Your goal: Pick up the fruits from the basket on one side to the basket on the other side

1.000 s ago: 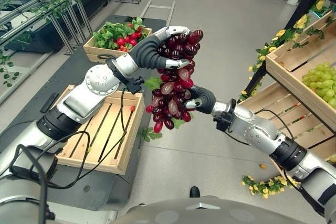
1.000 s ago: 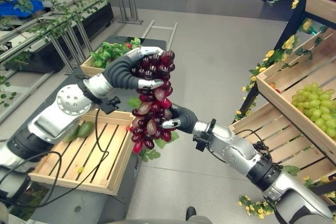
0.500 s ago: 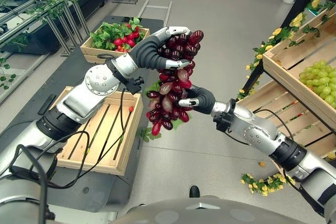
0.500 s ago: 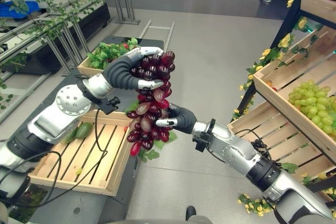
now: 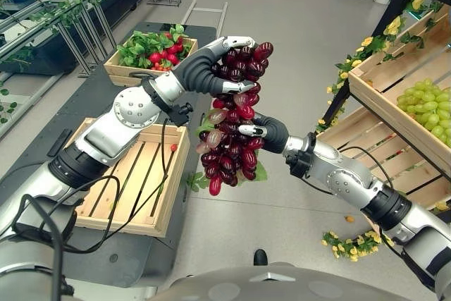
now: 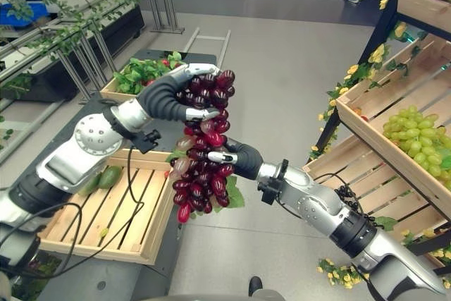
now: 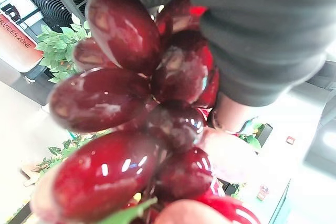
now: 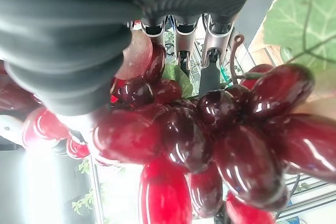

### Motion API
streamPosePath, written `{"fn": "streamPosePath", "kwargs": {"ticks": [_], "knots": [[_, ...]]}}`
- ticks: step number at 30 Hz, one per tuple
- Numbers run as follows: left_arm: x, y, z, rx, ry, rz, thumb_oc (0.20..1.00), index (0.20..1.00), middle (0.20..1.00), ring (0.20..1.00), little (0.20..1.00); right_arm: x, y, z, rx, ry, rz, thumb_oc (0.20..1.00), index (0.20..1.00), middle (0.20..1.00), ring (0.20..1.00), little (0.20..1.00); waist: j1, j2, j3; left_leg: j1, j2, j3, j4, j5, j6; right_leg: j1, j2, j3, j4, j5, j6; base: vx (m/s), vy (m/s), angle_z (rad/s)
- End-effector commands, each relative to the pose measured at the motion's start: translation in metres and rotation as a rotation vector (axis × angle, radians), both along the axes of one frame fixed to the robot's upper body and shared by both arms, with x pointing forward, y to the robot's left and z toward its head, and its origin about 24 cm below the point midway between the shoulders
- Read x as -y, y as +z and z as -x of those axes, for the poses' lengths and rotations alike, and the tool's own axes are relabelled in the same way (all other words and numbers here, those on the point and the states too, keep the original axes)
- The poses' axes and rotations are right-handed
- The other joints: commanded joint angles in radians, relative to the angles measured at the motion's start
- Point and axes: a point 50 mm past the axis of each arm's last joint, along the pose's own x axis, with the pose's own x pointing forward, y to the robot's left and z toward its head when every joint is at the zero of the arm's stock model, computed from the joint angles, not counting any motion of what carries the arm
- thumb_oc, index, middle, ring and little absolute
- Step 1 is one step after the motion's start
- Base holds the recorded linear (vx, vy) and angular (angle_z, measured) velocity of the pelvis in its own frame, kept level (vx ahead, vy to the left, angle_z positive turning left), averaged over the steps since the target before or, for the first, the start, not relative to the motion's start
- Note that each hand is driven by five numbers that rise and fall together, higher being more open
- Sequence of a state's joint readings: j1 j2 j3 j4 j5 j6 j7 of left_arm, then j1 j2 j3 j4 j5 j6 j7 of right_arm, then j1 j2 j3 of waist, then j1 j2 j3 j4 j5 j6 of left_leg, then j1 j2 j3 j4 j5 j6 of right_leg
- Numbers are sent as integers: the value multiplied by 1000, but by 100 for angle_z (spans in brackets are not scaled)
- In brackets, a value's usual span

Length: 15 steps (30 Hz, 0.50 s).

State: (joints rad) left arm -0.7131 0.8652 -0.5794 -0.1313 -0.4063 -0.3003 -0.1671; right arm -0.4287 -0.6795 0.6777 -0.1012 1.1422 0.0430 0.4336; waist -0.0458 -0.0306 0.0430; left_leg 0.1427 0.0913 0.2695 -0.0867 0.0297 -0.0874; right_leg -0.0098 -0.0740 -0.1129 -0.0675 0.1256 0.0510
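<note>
A long bunch of dark red grapes (image 5: 231, 132) hangs in the air above the floor between the two sides. My left hand (image 5: 206, 68) is shut round the top of the bunch, with fingers over it and the thumb under it. From the right, my right hand (image 5: 266, 132) grips the bunch at mid height, its thumb across the front and its fingers (image 8: 181, 43) behind the grapes. The lower half hangs free below that hand, with a green leaf (image 5: 258, 171) behind it. In the left wrist view the grapes (image 7: 131, 129) press against the palm.
A slatted wooden crate (image 5: 134, 181) stands at the left on a dark mat and holds green fruit (image 6: 107, 175). Behind it is a crate of greens and red fruit (image 5: 149, 48). On the right, a slanted wooden shelf (image 5: 380, 100) holds green grapes (image 5: 425, 105).
The lower part of the bunch has swung down and now hangs straighter and lower. My right hand sits slightly higher on it. The camera has tilted a little.
</note>
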Motion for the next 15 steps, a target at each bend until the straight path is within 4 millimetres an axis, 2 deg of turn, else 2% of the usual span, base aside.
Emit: {"fn": "streamPosePath", "kwargs": {"ticks": [1, 9, 10, 11, 15], "knots": [[-13, 41, -5, 155, 44, 156, 200, 200, 200, 200, 200, -7, 23, 4, 77, 48, -96, 200, 200, 200, 200, 200, -7, -8, -3, -21, -5, -54, 17, -40, 9, 51, -76, -16, 63, -84, 134, 0, 0, 0], [-13, 40, -9, 150, 57, 171, 200, 200, 200, 200, 200, -6, 20, 5, 48, 18, -147, 200, 200, 200, 200, 200, -15, -4, 0, -20, -5, -57, 19, -41, 9, 50, -74, -10, 68, -89, 131, 0, 0, 0], [-12, 38, -11, 130, 59, 180, 304, 304, 304, 304, 304, -6, 18, 6, 32, 8, -158, 200, 200, 200, 200, 200, -17, -3, 0, -20, -5, -59, 20, -41, 8, 51, -74, -10, 70, -92, 130, 0, 0, 0], [-12, 38, -13, 127, 65, 191, 1000, 1000, 1000, 1000, 1000, -6, 15, 7, 16, -4, -176, 200, 200, 200, 200, 200, -21, 0, 1, -20, -4, -60, 21, -41, 8, 50, -73, -9, 73, -94, 129, 0, 0, 0], [-8, 39, -22, 106, 78, 222, 1000, 1000, 1000, 1000, 1000, -6, 9, 12, -17, -23, -225, 200, 200, 200, 200, 200, -39, 8, 12, -36, 2, -68, 35, -41, 8, 27, -67, -1, 115, -114, 120, -14, -8, 0]]}}
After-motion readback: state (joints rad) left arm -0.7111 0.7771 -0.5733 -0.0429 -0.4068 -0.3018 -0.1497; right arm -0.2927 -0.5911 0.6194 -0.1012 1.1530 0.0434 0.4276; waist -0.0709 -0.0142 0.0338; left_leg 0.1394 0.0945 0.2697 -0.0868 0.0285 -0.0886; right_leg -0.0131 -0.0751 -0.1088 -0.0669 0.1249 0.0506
